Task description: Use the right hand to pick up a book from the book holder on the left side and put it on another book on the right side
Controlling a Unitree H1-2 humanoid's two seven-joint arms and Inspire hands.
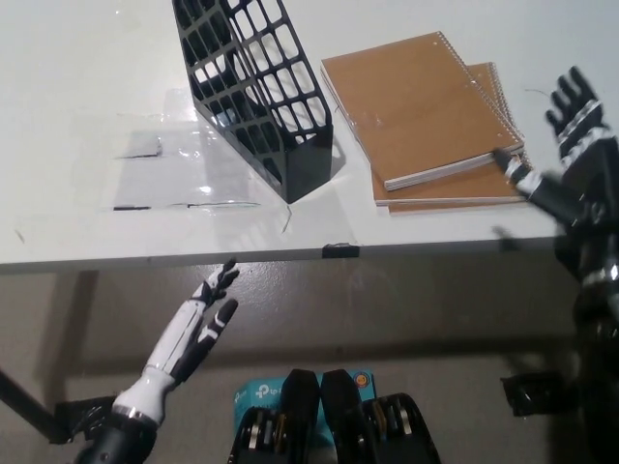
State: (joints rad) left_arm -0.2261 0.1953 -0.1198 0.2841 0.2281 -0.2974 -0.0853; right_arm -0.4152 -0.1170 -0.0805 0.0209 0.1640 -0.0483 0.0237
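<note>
A black lattice book holder (259,89) stands on the white table (87,77), and it looks empty. To its right two brown spiral notebooks lie stacked: the top one (416,101) rests skewed on the lower one (484,179). My black right hand (566,159) hovers open at the stack's right edge, fingers spread, holding nothing. My white left hand (198,329) rests open below the table's front edge at lower left.
A clear plastic sheet (174,164) lies flat on the table left of the holder. The table's front edge (290,256) runs across the middle of the view. A small black clip (340,250) sits on that edge.
</note>
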